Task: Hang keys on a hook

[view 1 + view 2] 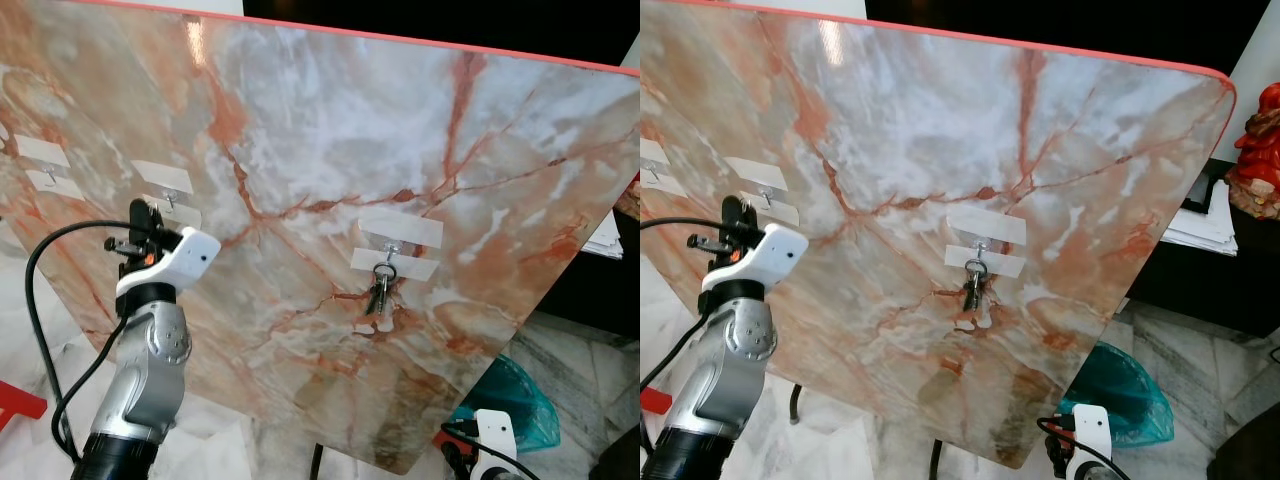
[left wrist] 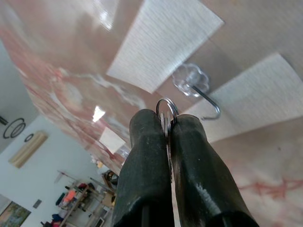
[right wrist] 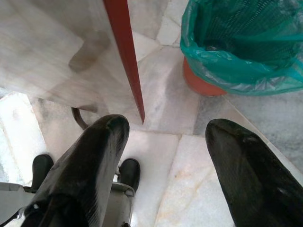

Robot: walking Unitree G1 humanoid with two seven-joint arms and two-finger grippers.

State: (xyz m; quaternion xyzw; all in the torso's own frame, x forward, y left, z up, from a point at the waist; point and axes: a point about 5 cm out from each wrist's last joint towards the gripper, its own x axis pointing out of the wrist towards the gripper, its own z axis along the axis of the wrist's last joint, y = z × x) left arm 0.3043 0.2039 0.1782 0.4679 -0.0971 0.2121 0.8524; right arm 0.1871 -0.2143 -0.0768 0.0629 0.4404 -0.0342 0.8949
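A slanted marble board (image 1: 330, 130) carries several taped clear hooks. One bunch of keys (image 1: 379, 288) hangs from the right-hand hook (image 1: 391, 247). My left gripper (image 1: 143, 222) is raised against the board, just below another hook (image 1: 168, 199). In the left wrist view its fingers (image 2: 147, 165) are shut on a second set of keys, whose ring (image 2: 167, 109) sticks out at the tips, close beside that hook's metal bend (image 2: 210, 103) and apart from it. My right gripper (image 3: 165, 142) hangs low and open over the floor, holding nothing.
A third hook (image 1: 44, 165) sits at the board's far left. A bin with a green liner (image 1: 512, 402) stands on the floor under the board's right corner. Papers (image 1: 1202, 226) and a red figurine (image 1: 1256, 150) are on dark furniture at the right.
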